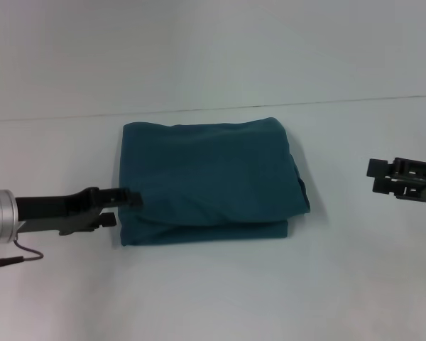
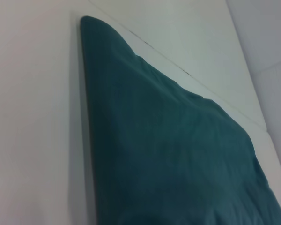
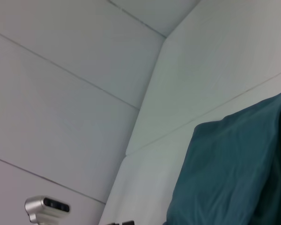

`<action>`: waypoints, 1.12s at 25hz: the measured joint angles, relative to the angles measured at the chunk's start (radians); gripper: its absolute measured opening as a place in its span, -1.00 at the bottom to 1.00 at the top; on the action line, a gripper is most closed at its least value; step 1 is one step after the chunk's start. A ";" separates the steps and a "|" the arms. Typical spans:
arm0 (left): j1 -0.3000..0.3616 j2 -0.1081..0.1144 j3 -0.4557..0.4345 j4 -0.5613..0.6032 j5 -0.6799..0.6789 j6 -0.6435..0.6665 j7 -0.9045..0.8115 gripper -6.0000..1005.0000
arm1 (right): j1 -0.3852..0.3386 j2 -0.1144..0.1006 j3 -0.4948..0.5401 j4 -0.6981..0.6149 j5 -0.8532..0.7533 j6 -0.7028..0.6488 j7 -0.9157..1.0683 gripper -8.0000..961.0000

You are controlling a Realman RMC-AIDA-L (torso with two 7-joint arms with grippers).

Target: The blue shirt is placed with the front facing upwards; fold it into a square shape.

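Shirt [image 1: 209, 181], seen from the head camera, lies folded into a rough rectangle in the middle of the white tabletop [image 1: 213, 291]. Its layers are stacked, with a lower layer showing along the near edge and a rounded fold bulging at the near right corner. No lettering or collar shows on the upper face. The left claw [image 1: 131, 198] reaches in low from the left side, its dark tips touching the shirt's left edge near the near corner; the tips are apart, and they do not pinch cloth. The right claw [image 1: 375, 176] hangs to the right of the shirt, well apart from it, and whether it is open or closed cannot be told.

From the left wrist camera, the shirt [image 2: 178, 154] fills much of the picture as a smooth teal sheet with soft wrinkles, one straight folded edge lying flat on the tabletop [image 2: 37, 117]. That arm's own fingers do not show.

From the right wrist camera, a rumpled part of the shirt [image 3: 234, 173] shows on the tabletop [image 3: 145, 187], with white wall panels [image 3: 75, 93] behind it.
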 joint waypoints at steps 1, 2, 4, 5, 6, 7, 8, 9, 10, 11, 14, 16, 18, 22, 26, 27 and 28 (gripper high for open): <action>-0.003 0.000 -0.002 0.001 0.002 -0.003 -0.009 0.36 | 0.003 0.002 0.000 0.000 -0.004 0.001 0.000 0.79; -0.004 0.000 -0.004 0.001 0.000 -0.007 -0.017 0.42 | 0.005 0.003 0.001 0.000 -0.005 0.003 -0.001 0.79; -0.004 0.000 -0.008 0.001 -0.002 -0.029 -0.047 0.54 | 0.007 0.005 0.001 0.000 -0.006 0.009 -0.003 0.79; -0.004 -0.001 -0.008 0.001 -0.002 -0.038 -0.056 0.59 | 0.007 0.005 0.001 0.000 -0.006 0.012 -0.005 0.79; -0.004 -0.004 -0.008 0.000 -0.001 -0.050 -0.067 0.62 | 0.007 0.006 0.002 0.000 -0.006 0.013 -0.007 0.79; -0.007 -0.008 -0.006 -0.003 0.001 -0.062 -0.073 0.64 | 0.007 0.006 0.002 0.000 -0.006 0.015 -0.009 0.79; -0.012 -0.012 -0.003 -0.009 0.003 -0.072 -0.077 0.66 | 0.007 0.007 0.003 0.000 -0.006 0.016 -0.010 0.79; -0.017 -0.015 -0.001 -0.017 0.006 -0.083 -0.081 0.68 | 0.006 0.007 0.005 0.000 -0.006 0.016 -0.012 0.79; -0.024 -0.017 0.002 -0.028 0.009 -0.097 -0.084 0.71 | 0.005 0.008 0.005 0.000 -0.006 0.017 -0.012 0.79; -0.033 -0.017 0.003 -0.045 0.012 -0.111 -0.088 0.70 | 0.004 0.008 0.006 0.000 -0.006 0.017 -0.012 0.79; -0.055 -0.017 0.004 -0.088 0.013 -0.147 -0.099 0.70 | 0.002 0.008 0.007 0.000 -0.006 0.017 -0.012 0.79; -0.062 -0.017 0.003 -0.101 0.013 -0.167 -0.109 0.70 | -0.001 0.009 0.008 0.002 -0.006 0.017 -0.013 0.79; -0.063 -0.019 0.006 -0.103 0.013 -0.183 -0.121 0.70 | -0.004 0.010 0.008 0.007 -0.006 0.017 -0.014 0.79; -0.061 -0.019 0.007 -0.097 0.013 -0.205 -0.125 0.70 | -0.009 0.010 0.010 0.010 -0.006 0.018 -0.015 0.79; -0.074 -0.014 0.029 -0.100 0.046 -0.217 -0.125 0.70 | -0.010 0.009 0.011 0.011 -0.005 0.018 -0.016 0.79; -0.078 -0.014 0.030 -0.100 0.055 -0.218 -0.125 0.70 | -0.010 0.009 0.011 0.011 -0.004 0.019 -0.017 0.79; -0.081 -0.016 0.031 -0.100 0.061 -0.220 -0.125 0.70 | -0.010 0.009 0.011 0.011 -0.004 0.019 -0.017 0.79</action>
